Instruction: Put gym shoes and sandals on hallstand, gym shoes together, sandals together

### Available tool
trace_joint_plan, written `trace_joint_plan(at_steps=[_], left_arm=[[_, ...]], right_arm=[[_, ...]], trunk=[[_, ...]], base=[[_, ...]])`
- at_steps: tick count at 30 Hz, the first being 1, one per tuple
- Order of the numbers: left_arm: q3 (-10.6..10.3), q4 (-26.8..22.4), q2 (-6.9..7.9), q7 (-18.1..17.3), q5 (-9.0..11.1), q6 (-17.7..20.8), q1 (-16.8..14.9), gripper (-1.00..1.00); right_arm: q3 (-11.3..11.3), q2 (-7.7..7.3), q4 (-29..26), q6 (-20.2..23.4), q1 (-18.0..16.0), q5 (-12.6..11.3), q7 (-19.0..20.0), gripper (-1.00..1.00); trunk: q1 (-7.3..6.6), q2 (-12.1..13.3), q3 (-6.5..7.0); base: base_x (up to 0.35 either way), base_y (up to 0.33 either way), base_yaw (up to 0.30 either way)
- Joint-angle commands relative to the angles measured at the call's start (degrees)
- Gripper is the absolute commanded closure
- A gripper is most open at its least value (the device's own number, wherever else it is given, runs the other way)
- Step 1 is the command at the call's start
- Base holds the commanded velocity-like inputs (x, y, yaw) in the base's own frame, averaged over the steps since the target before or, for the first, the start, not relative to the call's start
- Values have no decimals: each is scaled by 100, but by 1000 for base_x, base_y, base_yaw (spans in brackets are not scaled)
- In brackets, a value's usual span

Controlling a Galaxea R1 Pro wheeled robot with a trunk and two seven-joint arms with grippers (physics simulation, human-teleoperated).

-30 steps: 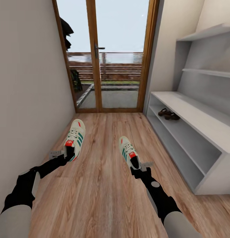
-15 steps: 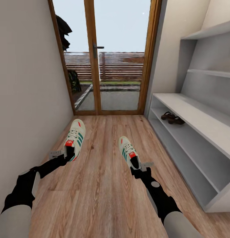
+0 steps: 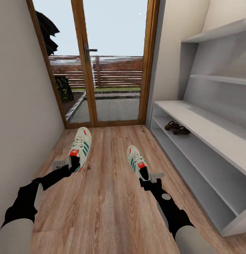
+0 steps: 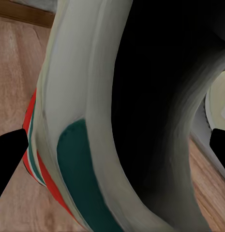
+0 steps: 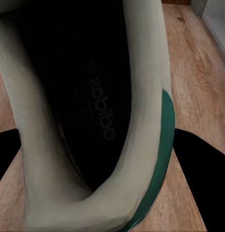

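Note:
Two white gym shoes with green stripes hang above the corridor floor [image 3: 101, 208]. My left gripper [image 3: 74, 163] is shut on the heel of the left gym shoe [image 3: 80, 147]. My right gripper [image 3: 144, 175] is shut on the heel of the right gym shoe [image 3: 136, 159]. In the left wrist view the shoe's heel opening [image 4: 141, 111] sits between my black fingertips [image 4: 7, 157]. In the right wrist view the other shoe's collar [image 5: 88, 106] sits between the fingertips [image 5: 199, 159]. The two sandals [image 3: 177, 128] lie side by side on a shelf of the hallstand [image 3: 204, 125] at the right.
A glazed wooden door [image 3: 87, 63] closes the corridor's far end. A plain wall [image 3: 17, 106] runs along the left. The hallstand's tall back panel carries two upper shelves [image 3: 221, 78].
The whole picture has shifted: the door now sits further left and the hallstand looks nearer, so the camera has moved. Both arms and their gym shoes keep the same place in view.

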Motion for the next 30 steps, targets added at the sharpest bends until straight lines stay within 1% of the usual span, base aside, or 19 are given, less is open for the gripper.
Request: trace_joint_plan(at_steps=[1,24,30], left_arm=[[22,-8,-3,-43,-34,36,-4,100],[22,-8,-3,-43,-34,36,-4,100],[23,-8,-3,-43,-34,36,-4,100]], right_arm=[[-35,7,2,-21,-4,46,38,100],[-35,7,2,-21,-4,46,38,100],[-35,7,2,-21,-4,46,38,100]], trunk=[[2,-2,-2],[2,-2,74],[2,-2,82]], base=[[346,99,-250],[346,102,-249],[346,106,-111]])
